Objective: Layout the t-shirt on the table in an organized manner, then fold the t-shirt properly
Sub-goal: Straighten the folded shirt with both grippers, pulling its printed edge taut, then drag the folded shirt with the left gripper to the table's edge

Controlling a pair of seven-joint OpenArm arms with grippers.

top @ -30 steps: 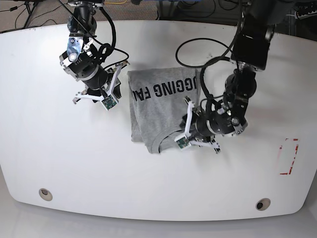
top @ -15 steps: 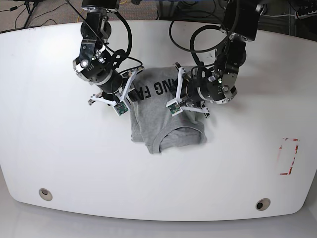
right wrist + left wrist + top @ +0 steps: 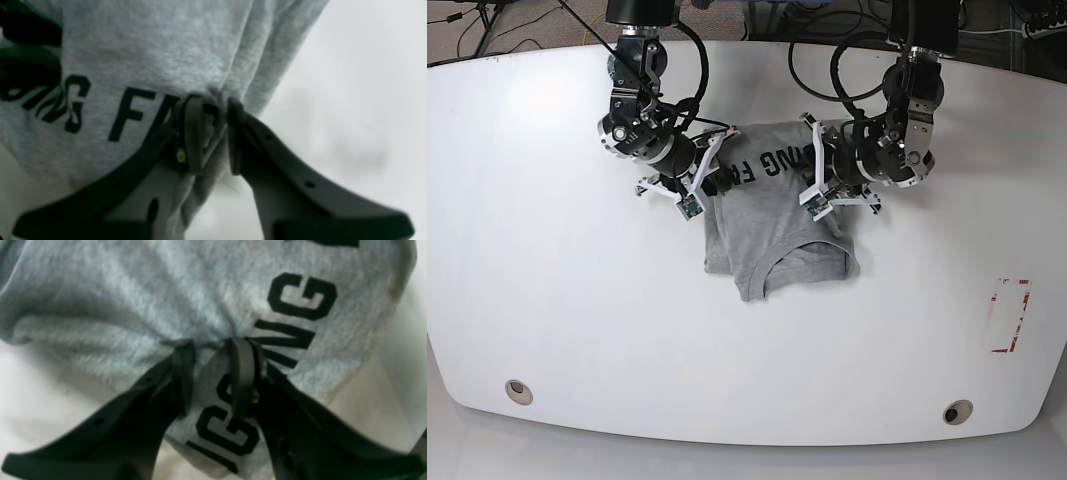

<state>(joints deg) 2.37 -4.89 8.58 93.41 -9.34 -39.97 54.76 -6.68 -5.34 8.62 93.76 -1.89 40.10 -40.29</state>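
Observation:
The heather-grey t-shirt [image 3: 777,225] lies folded on the white table [image 3: 577,320], its black lettering toward the back and its collar toward the front. My right gripper [image 3: 712,182] is on the shirt's left edge in the base view. In the right wrist view the right gripper [image 3: 211,110] is shut on the t-shirt [image 3: 150,50] beside the letters "FA". My left gripper [image 3: 815,170] pinches the opposite side. In the left wrist view the left gripper [image 3: 213,346] is shut on a pucker of the t-shirt [image 3: 116,306] among the letters.
Two round metal grommets [image 3: 518,391] [image 3: 957,411] sit near the table's front edge. A red-and-white rectangular mark [image 3: 1010,315] is at the right. Black cables loop off both arms at the back edge.
Both arms came in from beside the shirt onto its lettered end. The shirt has shifted toward the back and slightly right, and its lettered band still lies nearly flat between the grippers.

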